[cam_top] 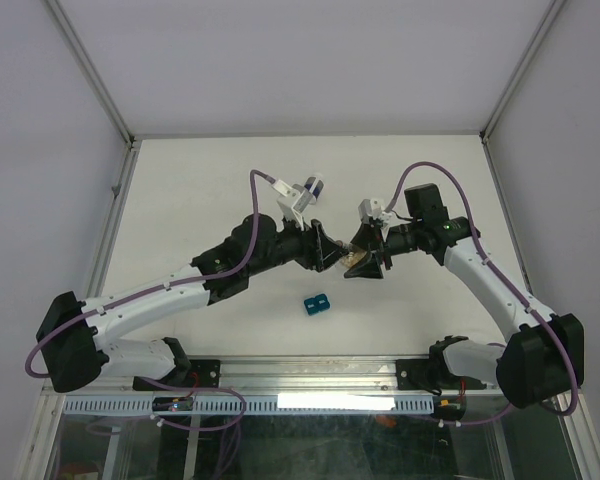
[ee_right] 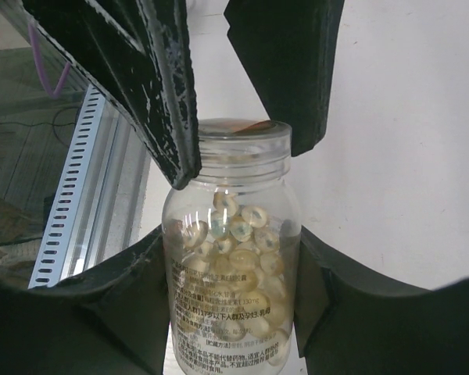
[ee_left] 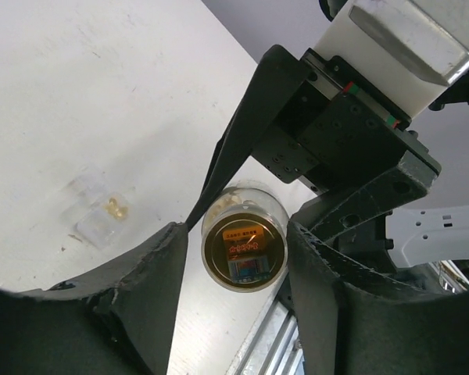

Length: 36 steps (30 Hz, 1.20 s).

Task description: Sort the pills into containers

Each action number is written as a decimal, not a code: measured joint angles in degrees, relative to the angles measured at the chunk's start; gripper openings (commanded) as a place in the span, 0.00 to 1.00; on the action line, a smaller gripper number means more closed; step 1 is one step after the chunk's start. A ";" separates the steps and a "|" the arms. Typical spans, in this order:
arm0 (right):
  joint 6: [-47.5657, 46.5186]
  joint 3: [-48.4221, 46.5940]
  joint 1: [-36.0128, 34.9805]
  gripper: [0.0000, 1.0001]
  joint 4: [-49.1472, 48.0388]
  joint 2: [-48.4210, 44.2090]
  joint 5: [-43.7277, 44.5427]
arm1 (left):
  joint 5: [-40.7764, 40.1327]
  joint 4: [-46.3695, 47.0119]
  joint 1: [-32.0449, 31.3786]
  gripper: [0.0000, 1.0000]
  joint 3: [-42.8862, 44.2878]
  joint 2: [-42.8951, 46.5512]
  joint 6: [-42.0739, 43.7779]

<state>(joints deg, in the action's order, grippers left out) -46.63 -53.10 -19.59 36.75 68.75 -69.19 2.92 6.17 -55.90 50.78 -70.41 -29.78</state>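
From above, the two arms meet over the middle of the table. The right gripper holds a pill bottle. The left gripper is at the bottle's other end. A small teal block lies by itself, nearer the front edge.

The left wrist camera looks straight at the round end of the bottle. The left gripper's fingers sit on both sides of it, very close. They do not squeeze it yet. On the table beside them lies a little clear container with a few yellow pills inside.

The right wrist camera shows the right gripper's fingers pinching the bottle's body. The bottle is clear and full of pale yellow pills. The left gripper's fingers stand at its neck, one touching it.
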 measured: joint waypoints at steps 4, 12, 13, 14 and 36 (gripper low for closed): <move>0.00 0.00 0.00 0.00 0.02 0.11 0.17 | 0.50 -0.55 0.00 0.39 0.63 -0.22 0.22; -0.13 0.00 0.00 0.00 0.44 0.15 0.59 | 3.56 -0.59 0.15 0.17 1.16 -0.74 2.23; -0.28 0.00 0.00 0.00 0.61 0.15 0.61 | 4.09 -0.46 0.17 0.17 1.16 -0.81 3.02; -0.46 0.00 0.00 0.00 0.74 0.15 0.61 | 5.09 -0.22 0.48 0.17 1.16 -0.85 4.04; -1.20 -0.15 0.00 0.00 1.42 0.11 -0.68 | 13.97 11.63 5.70 0.90 -7.15 11.15 25.22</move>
<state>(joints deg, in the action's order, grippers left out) -47.83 -53.25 -19.59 38.17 68.86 -69.87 16.88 17.80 -50.19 43.64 -59.27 -4.56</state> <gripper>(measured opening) 0.547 0.984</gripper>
